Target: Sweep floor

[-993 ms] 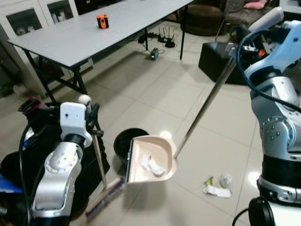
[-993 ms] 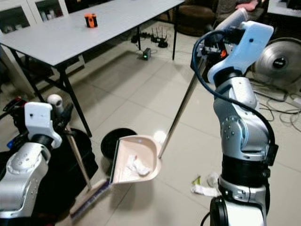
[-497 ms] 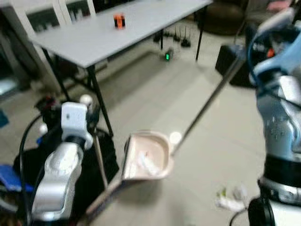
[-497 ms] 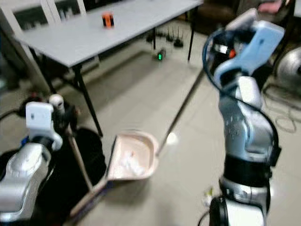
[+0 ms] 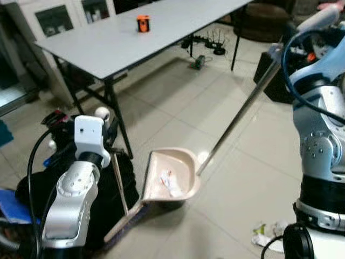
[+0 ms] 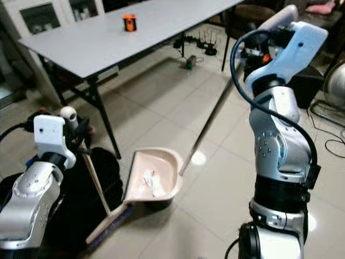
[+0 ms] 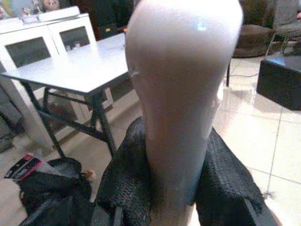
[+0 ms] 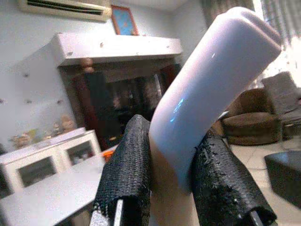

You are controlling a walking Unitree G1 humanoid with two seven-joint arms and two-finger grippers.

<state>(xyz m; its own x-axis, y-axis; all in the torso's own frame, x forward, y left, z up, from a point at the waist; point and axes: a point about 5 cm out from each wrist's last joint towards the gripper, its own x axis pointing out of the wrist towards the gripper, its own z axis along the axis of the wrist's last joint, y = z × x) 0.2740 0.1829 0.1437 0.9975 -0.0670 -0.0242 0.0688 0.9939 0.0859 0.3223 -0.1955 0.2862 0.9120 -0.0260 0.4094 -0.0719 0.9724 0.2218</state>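
Note:
A beige dustpan (image 5: 173,175) hangs well above the floor with white paper scraps (image 5: 171,184) lying in it. Its long metal pole (image 5: 242,110) slants up to my right gripper (image 5: 281,51), which is shut on the pole's white grip (image 8: 197,108) between black fingers (image 8: 127,174). A dark bin (image 6: 156,204) peeks out under the pan's front edge. My left gripper (image 5: 109,132) is shut on the pale broom handle (image 7: 178,94). The broom stick (image 5: 121,186) runs down to the brush head (image 5: 125,225) beside the pan.
More litter (image 5: 268,237) lies on the tiles near my right leg. A grey table (image 5: 135,40) with an orange object (image 5: 143,23) stands ahead. A black bag (image 5: 116,186) sits at my left, a black box (image 5: 269,78) at the right, cables (image 5: 207,46) under the table.
The camera has swung, shifting the whole view. The dustpan now sits over the black bin, which earlier showed behind its left edge. Both grips are unchanged.

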